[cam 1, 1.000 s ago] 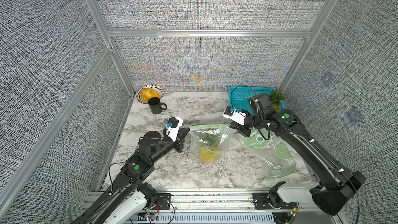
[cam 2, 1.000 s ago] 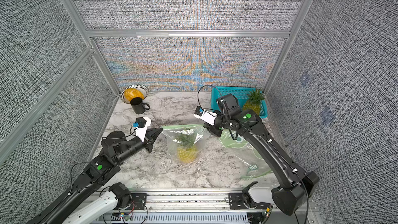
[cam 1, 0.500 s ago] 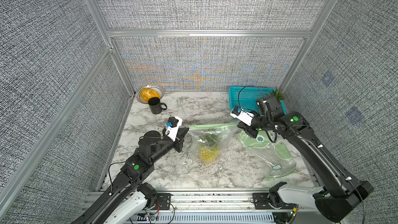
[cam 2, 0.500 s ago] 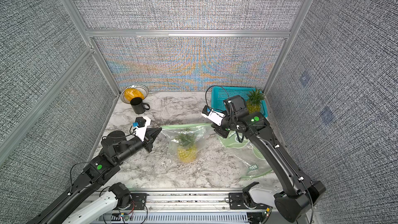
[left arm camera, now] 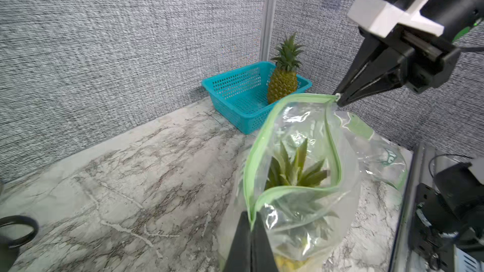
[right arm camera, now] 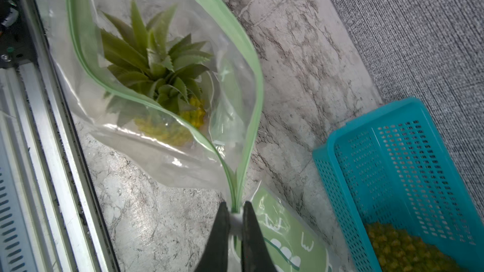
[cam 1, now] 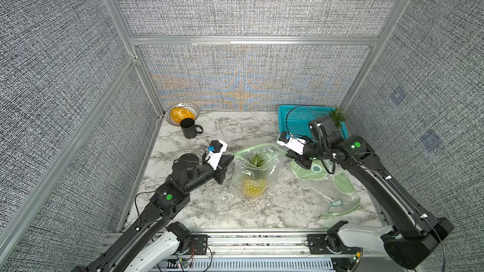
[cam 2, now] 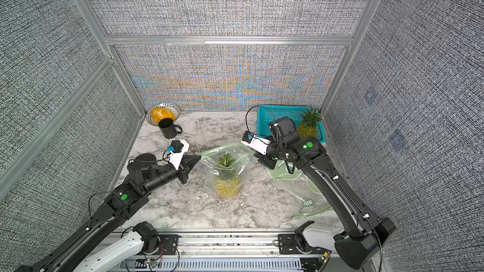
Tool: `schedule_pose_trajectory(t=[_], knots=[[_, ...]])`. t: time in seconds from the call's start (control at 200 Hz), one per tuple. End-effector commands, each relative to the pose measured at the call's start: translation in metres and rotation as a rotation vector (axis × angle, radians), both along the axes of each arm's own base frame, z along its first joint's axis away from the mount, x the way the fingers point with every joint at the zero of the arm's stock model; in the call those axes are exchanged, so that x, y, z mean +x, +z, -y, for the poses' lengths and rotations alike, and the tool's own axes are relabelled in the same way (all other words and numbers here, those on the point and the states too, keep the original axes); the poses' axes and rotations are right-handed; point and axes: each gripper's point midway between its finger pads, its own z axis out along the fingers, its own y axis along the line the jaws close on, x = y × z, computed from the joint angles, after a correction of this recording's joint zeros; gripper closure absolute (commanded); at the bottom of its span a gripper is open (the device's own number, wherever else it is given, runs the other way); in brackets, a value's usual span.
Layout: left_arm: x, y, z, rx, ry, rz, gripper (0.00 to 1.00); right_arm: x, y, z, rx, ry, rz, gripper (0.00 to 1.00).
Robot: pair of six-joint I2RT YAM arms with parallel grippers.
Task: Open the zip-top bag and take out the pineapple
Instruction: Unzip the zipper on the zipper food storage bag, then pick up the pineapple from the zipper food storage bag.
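- Left wrist view: the left gripper (left arm camera: 251, 227) has its black fingers pressed together on the near end of the clear plastic zip-top bag with the green zip strip (left arm camera: 309, 221), pinching the film.
- At the far end, the right gripper (right arm camera: 236, 205) is closed almost tight on the small white slider tab (right arm camera: 236, 218); the green lips part just past it.
- Between the two pinches the mouth gapes like a leaf. The yellow pineapple with a spiky green crown (cam 1: 253, 187) stands upright inside the bag on the marble-patterned table (cam 1: 222, 213), between the arms.
- Unzipping looks done, so the work now is getting a gripper in.
- Probably best: the left pinch anchors the bag while the right lets go of the slider and descends onto the crown, which sits just under the mouth.
- The film is limp, so a freed lip may sag over the leaves. A slow, straight lift should stop the bag from rising with the fruit.
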Motion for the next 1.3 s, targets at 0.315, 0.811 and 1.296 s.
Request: schedule_pose_trajectory(t=[0.315,0.811,1.296], knots=[[-0.018,-0.013,0.021,0.027,-0.177,-0.053,1.00,-0.013,0.012,-0.032,0.094,0.136,0.014,1.00],[0.010,-0.048,0.000,0.113,0.030,-0.103,1.00,-0.001,-0.019,-0.037,0.083,0.066,-0.043,1.00],[-0.006,-0.067,0.024,0.139,-0.157,-0.165,1.00,-0.006,-0.040,-0.029,0.028,0.049,-0.090,1.00]])
